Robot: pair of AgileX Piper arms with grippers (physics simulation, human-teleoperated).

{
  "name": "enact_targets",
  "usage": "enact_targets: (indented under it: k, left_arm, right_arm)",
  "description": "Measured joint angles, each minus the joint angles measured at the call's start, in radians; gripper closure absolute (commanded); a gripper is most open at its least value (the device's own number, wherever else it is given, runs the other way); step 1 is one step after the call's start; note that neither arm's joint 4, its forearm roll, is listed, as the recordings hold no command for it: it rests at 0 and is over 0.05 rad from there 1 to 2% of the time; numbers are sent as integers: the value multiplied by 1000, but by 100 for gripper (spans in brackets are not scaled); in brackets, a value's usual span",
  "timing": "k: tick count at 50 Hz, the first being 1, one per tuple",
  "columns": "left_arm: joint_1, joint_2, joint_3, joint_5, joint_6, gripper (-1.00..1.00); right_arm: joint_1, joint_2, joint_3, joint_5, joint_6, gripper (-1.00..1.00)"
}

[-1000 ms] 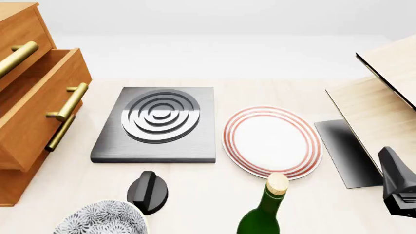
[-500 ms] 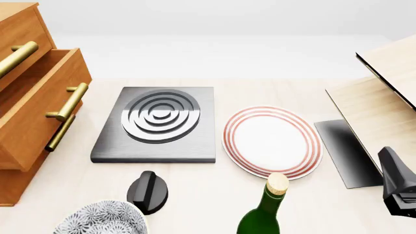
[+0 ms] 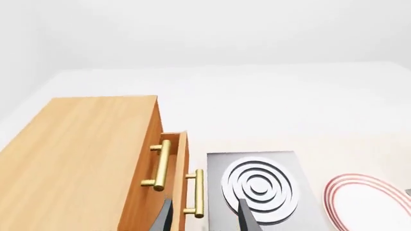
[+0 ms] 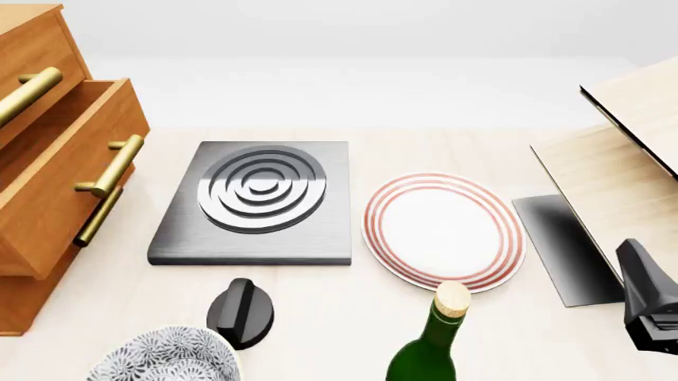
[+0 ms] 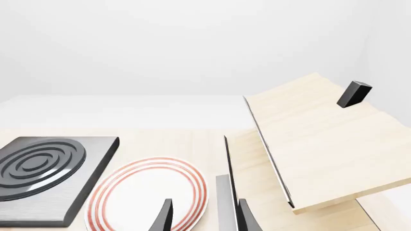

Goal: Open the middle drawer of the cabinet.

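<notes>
Cabinet [image 4: 43,159] left of hob [image 4: 257,202]; plate [image 4: 445,230] right.

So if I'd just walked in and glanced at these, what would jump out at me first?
Probably the big orange-brown cabinet at the left edge of the table, its middle drawer pulled out with a brass handle catching the light. Next, the steel slab with ringed grooves in the centre and the red-rimmed white plate to its right. Near the front edge, a green bottle with a cork pokes up.
</notes>
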Motion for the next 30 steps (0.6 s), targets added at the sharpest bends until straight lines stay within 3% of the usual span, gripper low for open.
enact_targets:
  k: [30]
  left_arm:
    - [121,163,41,-70,-143,-100]
  right_arm:
    - [0,2,0,-2,0,-100]
